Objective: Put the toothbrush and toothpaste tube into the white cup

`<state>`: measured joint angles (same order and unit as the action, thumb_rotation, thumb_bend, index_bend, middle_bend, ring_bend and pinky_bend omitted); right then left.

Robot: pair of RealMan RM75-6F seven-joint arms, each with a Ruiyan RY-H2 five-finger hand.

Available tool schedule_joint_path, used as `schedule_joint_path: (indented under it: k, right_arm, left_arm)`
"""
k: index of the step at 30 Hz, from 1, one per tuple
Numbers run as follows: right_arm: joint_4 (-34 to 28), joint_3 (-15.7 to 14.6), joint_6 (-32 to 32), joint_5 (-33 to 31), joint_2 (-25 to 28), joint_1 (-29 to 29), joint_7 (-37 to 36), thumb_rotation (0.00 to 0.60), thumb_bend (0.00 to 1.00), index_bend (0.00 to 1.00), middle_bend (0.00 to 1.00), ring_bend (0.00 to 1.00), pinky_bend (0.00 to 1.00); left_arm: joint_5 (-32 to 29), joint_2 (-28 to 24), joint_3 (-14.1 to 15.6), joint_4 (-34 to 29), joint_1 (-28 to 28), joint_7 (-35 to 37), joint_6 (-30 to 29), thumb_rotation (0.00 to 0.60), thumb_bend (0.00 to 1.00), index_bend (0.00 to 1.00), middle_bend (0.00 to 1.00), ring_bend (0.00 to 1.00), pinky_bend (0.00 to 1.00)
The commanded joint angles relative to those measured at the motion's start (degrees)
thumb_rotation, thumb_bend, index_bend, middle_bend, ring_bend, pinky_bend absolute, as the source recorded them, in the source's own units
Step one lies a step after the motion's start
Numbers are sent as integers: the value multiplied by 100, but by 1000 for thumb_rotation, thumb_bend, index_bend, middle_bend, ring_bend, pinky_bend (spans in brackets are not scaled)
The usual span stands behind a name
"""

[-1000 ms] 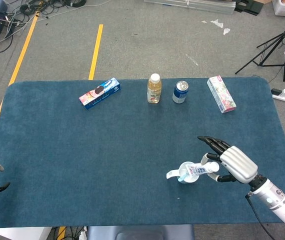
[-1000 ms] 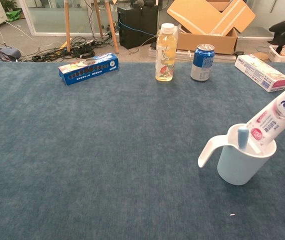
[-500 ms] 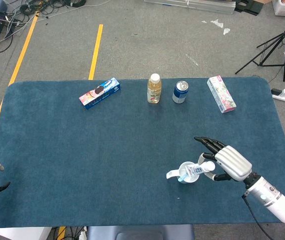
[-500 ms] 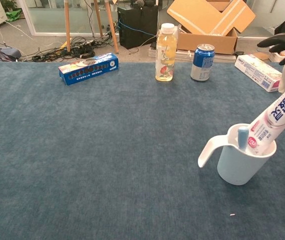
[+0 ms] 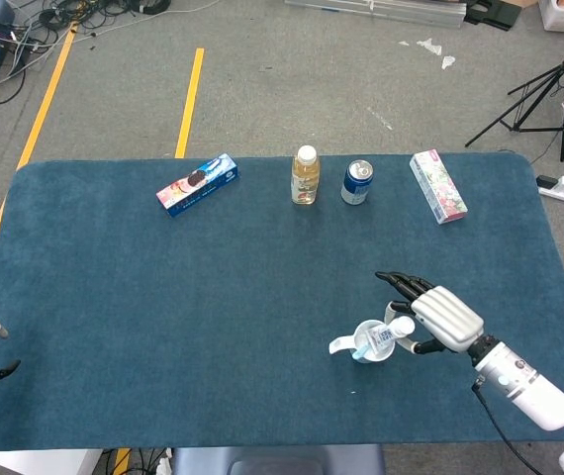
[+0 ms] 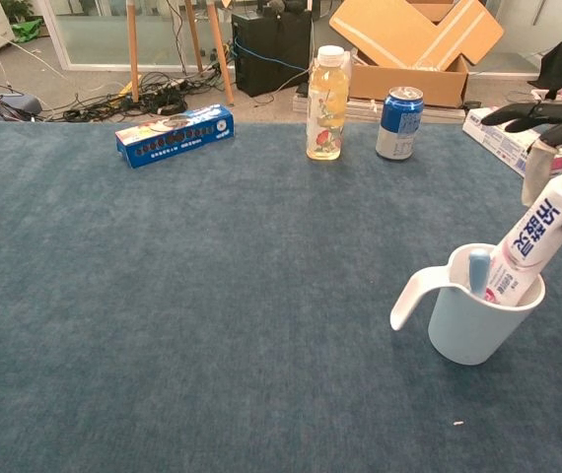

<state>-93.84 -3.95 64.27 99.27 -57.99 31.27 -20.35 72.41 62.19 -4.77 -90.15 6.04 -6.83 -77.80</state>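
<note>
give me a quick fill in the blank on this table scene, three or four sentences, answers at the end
1. The toothpaste tube leans inside the white ____.
2. The blue toothbrush stands in the white cup next to the ____.
3. The cup's handle points toward the robot's ____ side.
4. At the table's far edge, the blue can stands beside a juice ____.

Missing words: cup; toothpaste tube; left; bottle

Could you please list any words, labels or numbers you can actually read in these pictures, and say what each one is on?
toothpaste tube: dark blue characters, too blurred to quote.
blue biscuit box: print too small.
blue can: label unreadable.
yellow drink bottle: label unreadable.
white carton: print blurred.
Nothing reads clearly.
</note>
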Motion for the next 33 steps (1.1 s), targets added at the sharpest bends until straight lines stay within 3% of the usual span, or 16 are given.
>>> schedule_joint_path:
  k: [1,28,33]
  right_arm:
    - [-25,34,-132,-59,-43,72,81,600,248,607,9,0,162]
    - [156,1,-696,-213,-358,318,113,600,248,607,9,0,154]
    - [153,-25,-710,-181,-369,341,84,600,248,567,9,0,152]
  left_arm:
    - [1,-6,-1,-1,-2,12,-1,600,0,469,250,247,305]
    - [39,-40,-1,-21,-17,83,-31,600,0,468,250,246,306]
    - [54,-46,4,-33,-26,86,-47,600,0,468,251,246,306]
